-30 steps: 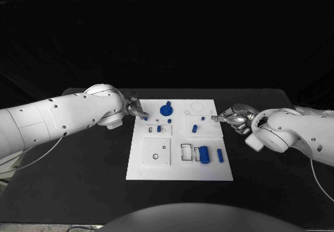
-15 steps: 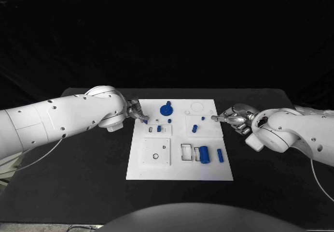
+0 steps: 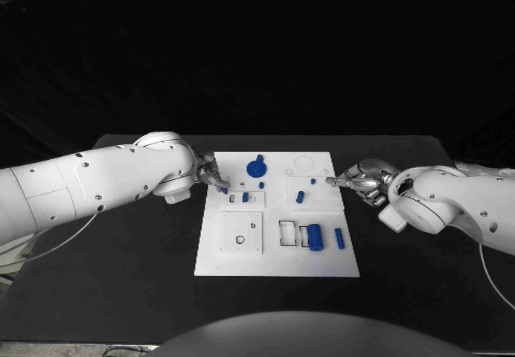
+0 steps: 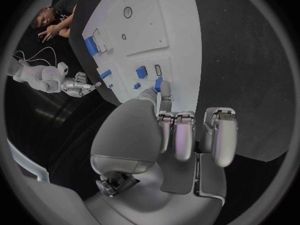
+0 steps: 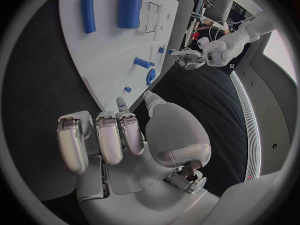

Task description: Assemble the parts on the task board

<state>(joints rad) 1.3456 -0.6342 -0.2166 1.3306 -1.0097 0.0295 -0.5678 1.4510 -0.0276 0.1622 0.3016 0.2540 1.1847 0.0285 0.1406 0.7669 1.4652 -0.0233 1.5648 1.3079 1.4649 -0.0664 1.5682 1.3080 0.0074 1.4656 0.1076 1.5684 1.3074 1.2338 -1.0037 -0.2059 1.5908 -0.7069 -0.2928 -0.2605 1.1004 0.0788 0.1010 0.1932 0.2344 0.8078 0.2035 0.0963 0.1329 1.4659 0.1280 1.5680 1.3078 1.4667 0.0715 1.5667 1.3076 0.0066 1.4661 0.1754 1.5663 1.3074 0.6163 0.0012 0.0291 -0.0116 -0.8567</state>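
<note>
Head cam looks forward and down at a slant over the black table, a fair way up. Each wrist cam sits close behind its own hand, facing across the task board, which all three views share.

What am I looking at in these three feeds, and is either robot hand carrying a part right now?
The square picture comes from a camera on the robot's head, looking down at a black table. The two round pictures come from fisheye cameras at each wrist, behind that arm's own robot hand.

In the middle lies the white task board with small blue parts on it, such as a thick blue cylinder and a thinner blue rod.

The left robot hand reaches over the board's far left corner, a fingertip at a small blue piece; whether it grips it I cannot tell. The right robot hand sits at the board's right edge, apparently holding nothing.
</note>
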